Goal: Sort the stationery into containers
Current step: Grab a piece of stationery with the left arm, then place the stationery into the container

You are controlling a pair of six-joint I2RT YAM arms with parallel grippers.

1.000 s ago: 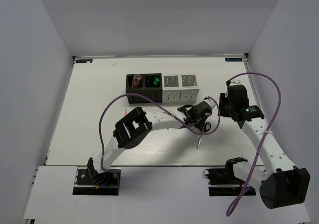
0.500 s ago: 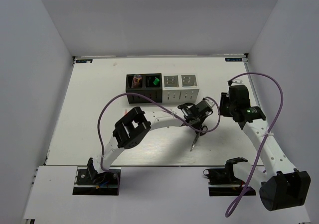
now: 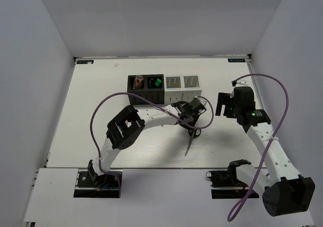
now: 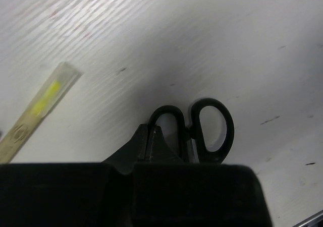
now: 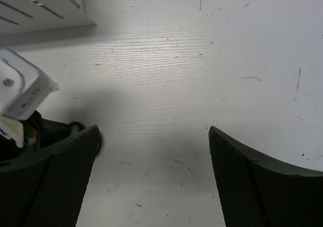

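looking down from above, you have the left gripper [image 3: 191, 118] out over the middle of the table [image 3: 91, 111], just on the near side of the containers [image 3: 176, 97]. it is clamped on the black-handled scissors [image 3: 189, 144]. your left wrist camera shows the dark fingers [image 4: 146, 144] pinched together at the base of the two handle loops, which stick out past the fingertips. from above, the blades run from the gripper towards the near edge of the table, tilted slightly to the left. you cannot tell whether the tip touches the surface.

a thin yellowish stick [image 4: 38, 111] lies flat on the table to the left in the wrist view, apart from the scissors.

the containers stand in a row at the far middle of the table, two black cups on the left and two white on the right. the leftmost black cup holds something pinkish and the next one something green. what the white cups hold is too small to tell.

your right gripper [image 3: 220, 103] sits to the right of the scissors, near the white end of the row. its fingers [image 5: 65, 171] are spread wide with only bare table between them, so it grips nothing. a corner of the white cup shows at the upper left of that wrist view.
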